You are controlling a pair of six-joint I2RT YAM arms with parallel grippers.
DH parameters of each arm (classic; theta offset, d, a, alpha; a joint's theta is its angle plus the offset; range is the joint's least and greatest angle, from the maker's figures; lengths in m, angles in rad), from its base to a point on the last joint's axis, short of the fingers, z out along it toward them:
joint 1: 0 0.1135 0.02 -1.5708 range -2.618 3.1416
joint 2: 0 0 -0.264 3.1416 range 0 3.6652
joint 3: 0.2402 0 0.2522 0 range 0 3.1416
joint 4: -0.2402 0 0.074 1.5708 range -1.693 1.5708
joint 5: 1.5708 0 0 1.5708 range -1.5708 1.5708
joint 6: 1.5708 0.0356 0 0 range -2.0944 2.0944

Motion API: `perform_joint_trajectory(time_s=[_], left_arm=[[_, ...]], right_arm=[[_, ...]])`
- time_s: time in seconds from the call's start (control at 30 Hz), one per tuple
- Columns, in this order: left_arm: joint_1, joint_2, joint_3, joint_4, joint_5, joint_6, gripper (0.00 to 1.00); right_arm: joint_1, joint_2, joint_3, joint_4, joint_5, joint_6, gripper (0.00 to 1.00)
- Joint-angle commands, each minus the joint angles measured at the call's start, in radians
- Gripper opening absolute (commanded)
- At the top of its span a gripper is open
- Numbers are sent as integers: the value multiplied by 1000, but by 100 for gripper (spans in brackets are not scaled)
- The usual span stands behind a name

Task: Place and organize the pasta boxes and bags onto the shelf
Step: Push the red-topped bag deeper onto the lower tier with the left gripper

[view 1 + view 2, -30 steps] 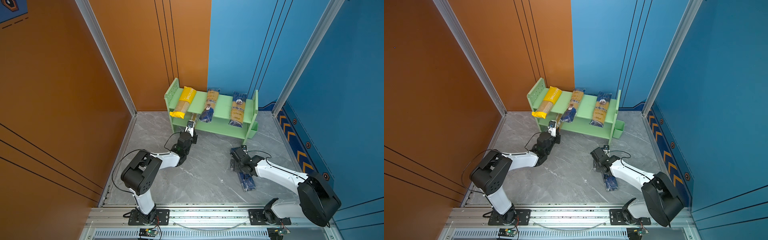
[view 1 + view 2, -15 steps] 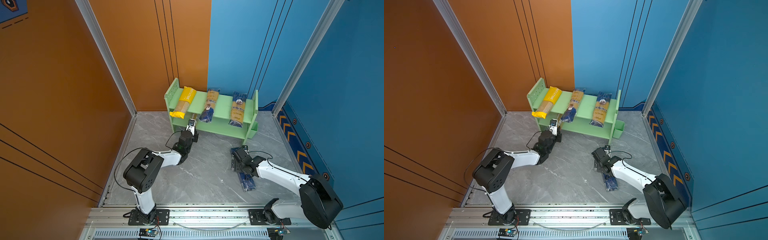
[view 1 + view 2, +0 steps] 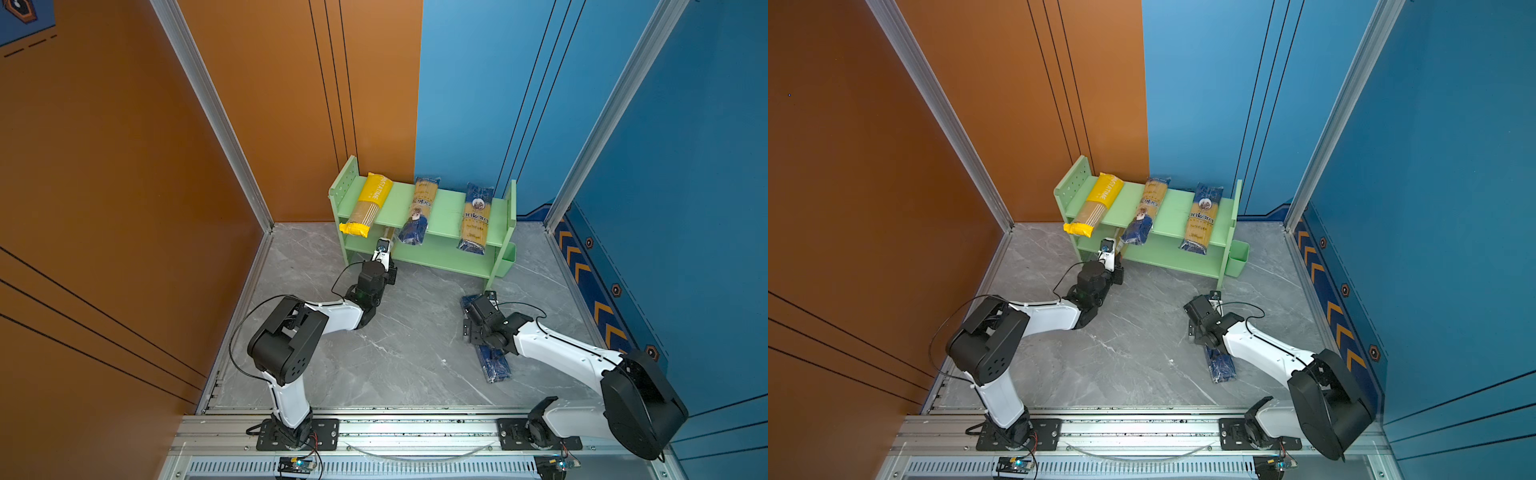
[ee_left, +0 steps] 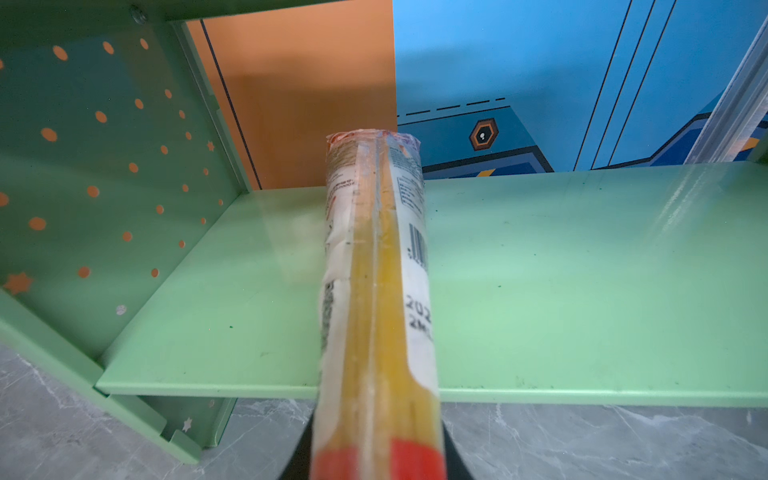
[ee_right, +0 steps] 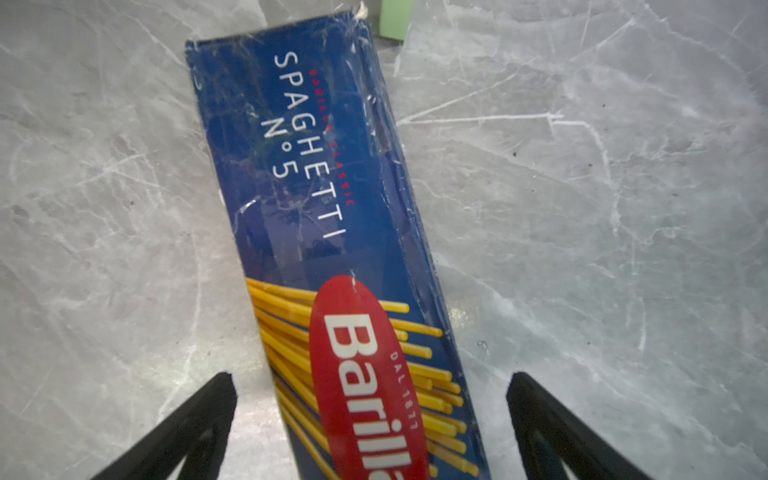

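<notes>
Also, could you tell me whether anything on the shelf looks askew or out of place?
Yes: atop the shelf, the yellow pack, the middle ankara pack and the right ankara pack all stick out past the front edge, their near ends unsupported.

One yellow pack (image 3: pixel 368 205), two ankara packs (image 3: pixel 419 210) (image 3: pixel 476 218), one red-ended pack (image 4: pixel 376 291), one Barilla box (image 5: pixel 332 208), one shelf (image 3: pixel 444 208)

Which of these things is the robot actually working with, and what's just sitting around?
Part of the job: green shelf, yellow pack, two ankara packs, red-ended clear pack, Barilla box on the floor.
Just there: small green bin on the shelf's side, metal rail under the arms.
</notes>
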Motion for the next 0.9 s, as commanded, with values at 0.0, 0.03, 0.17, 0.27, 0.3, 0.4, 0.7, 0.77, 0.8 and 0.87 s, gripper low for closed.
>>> perform_joint_trajectory(time_s=[0.0,0.03,0.17,0.27,0.3,0.4,0.7,0.77,0.8,0.87], left_arm=[[0,-23,52,171,-9,-7,10],[0,-24,53,171,-12,-7,11],[-2,-22,53,171,-10,-8,18],[-5,-24,53,171,-14,-7,21],[-6,-24,51,171,-17,-6,21],[-8,-25,48,172,-16,-2,23],[-20,-33,42,173,-33,19,44],[-24,-34,40,173,-32,22,44],[-24,-34,39,172,-32,23,44],[-25,-34,37,173,-31,24,44]], right_arm=[[-4,-20,-11,-7,4,-5,100],[-4,-20,-11,-7,2,-5,100],[-5,-20,-13,-7,4,-5,100],[-5,-22,-14,-7,4,-5,100],[-5,-22,-14,-8,3,-5,100],[-5,-21,-15,-7,4,-5,100],[-8,-27,-15,-7,3,-8,100],[-10,-27,-17,-7,2,-9,100],[-9,-29,-16,-8,1,-10,100],[-10,-31,-17,-9,1,-9,100]])
